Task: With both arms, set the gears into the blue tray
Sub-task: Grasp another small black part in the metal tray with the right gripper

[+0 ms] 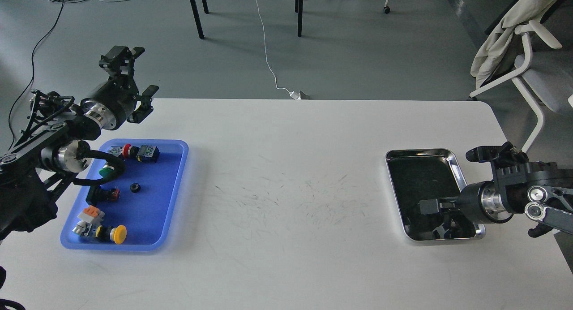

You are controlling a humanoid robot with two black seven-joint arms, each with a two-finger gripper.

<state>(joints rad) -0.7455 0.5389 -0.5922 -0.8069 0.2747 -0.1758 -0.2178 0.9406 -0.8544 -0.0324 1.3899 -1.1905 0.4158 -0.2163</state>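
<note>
The blue tray (152, 211) lies at the table's left. A small black gear (134, 187) rests on its floor near the middle, among coloured push-buttons. My left gripper (144, 71) is raised above and behind the tray's far edge, open and empty. Far to the right, my right gripper (428, 206) reaches in low over the near half of the steel tray (421, 151). It is dark against the tray's dark bottom, so its fingers cannot be told apart, and anything between or under them is hidden.
In the blue tray lie a red push-button (127, 151), a green one (106, 171) and a yellow one (118, 234). My left arm's cable overhangs the tray's left side. A chair (532, 45) stands beyond the table's right corner.
</note>
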